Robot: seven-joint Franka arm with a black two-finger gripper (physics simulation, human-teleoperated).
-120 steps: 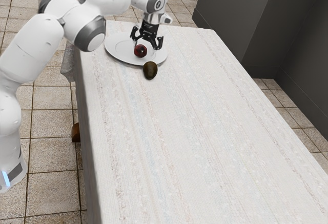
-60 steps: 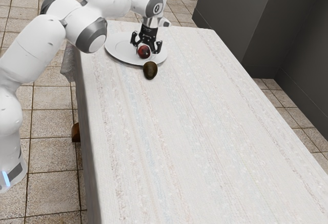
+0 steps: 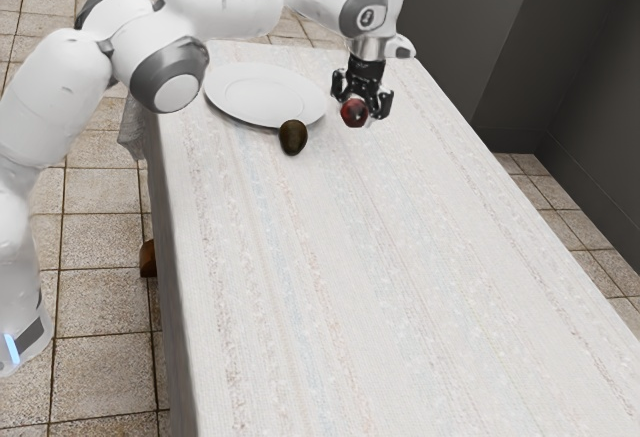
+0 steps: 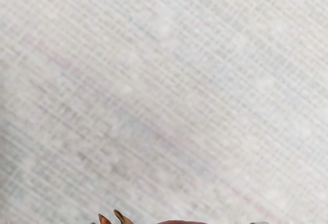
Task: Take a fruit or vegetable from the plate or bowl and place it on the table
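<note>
Robot fingers [image 3: 384, 104] grip a red fruit [image 3: 354, 112] over the cloth-covered surface [image 3: 400, 237], moments after it sat on the white plate [image 3: 262, 93]; with the pick apparently made, lowering and release remain.

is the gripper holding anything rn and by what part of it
Yes: the gripper holds the red fruit by its sides, one finger on each side, with its dry crown left free.

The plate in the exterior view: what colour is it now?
The plate is plain white, seen best in the exterior view.
</note>
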